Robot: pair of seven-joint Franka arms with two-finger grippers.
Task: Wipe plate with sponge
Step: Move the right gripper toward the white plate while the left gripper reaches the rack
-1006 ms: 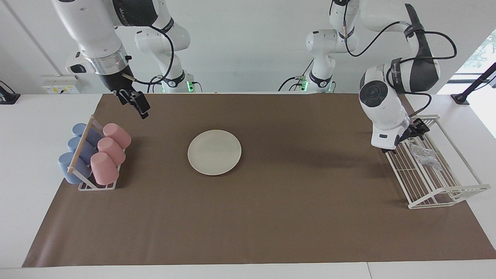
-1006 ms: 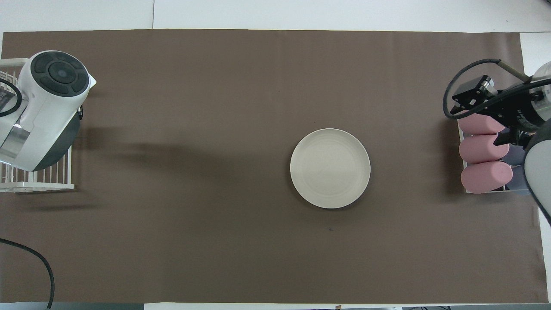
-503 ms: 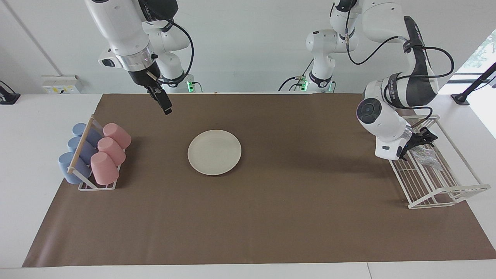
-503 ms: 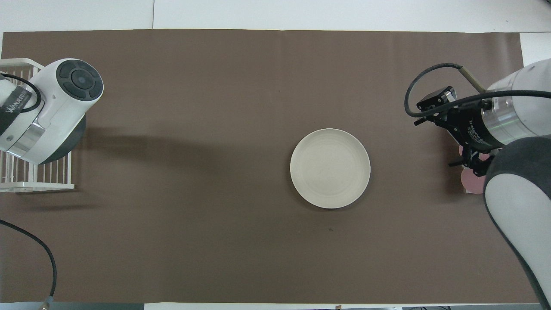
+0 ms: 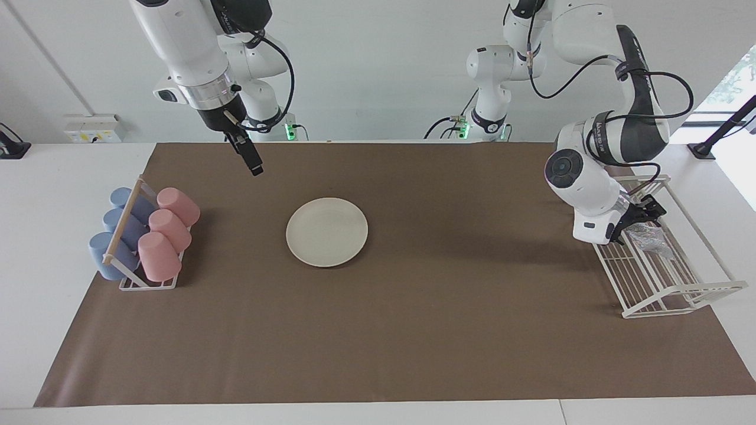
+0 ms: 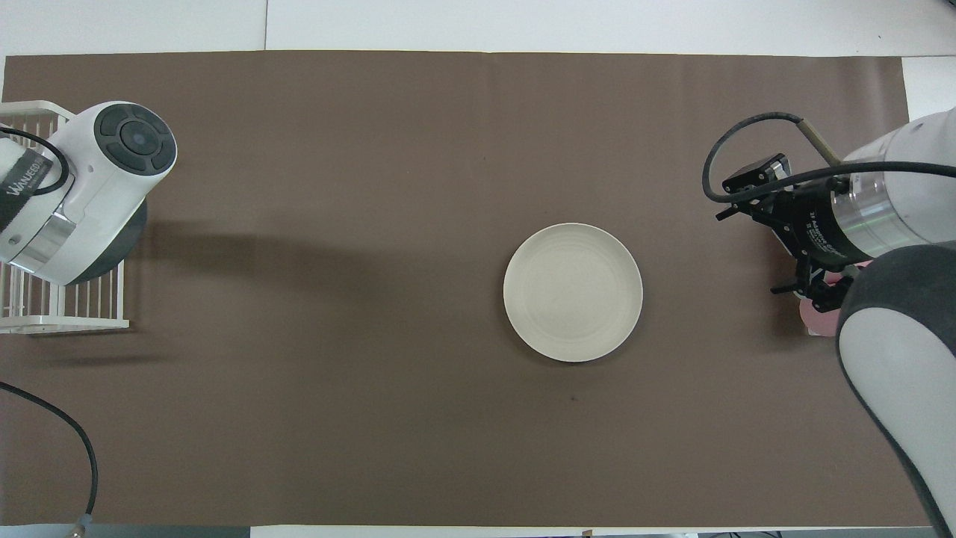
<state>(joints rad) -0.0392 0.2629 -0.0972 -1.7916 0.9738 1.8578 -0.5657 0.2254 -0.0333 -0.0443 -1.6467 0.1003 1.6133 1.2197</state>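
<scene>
Two grippers were in view, and only one was at the work. The left gripper [image 5: 639, 213] hung low inside the wire rack [image 5: 685, 293] at the left arm's end of the surface. I could not tell whether its jaws were parted or pinching, and they showed no grasp on anything. In the facing view the sponge [image 5: 648, 241] lay just beside them at about five o'clock, on the rack's bars. Its crumpled length ran roughly from ten to four o'clock. My judgement: a short drop that way would bring the jaws around it, and the left arm was by far the nearer.

The right gripper [image 5: 255, 167] waited in the air with released, empty jaws, at about eleven o'clock from the plate [image 5: 326, 231] in that view. The plate sat bare on the brown mat [image 5: 413, 330], well apart from the sponge. A cup rack [image 5: 147, 285] at the right arm's end held three pink cups [image 5: 168, 230] and three blue cups [image 5: 118, 221], all on their sides.
</scene>
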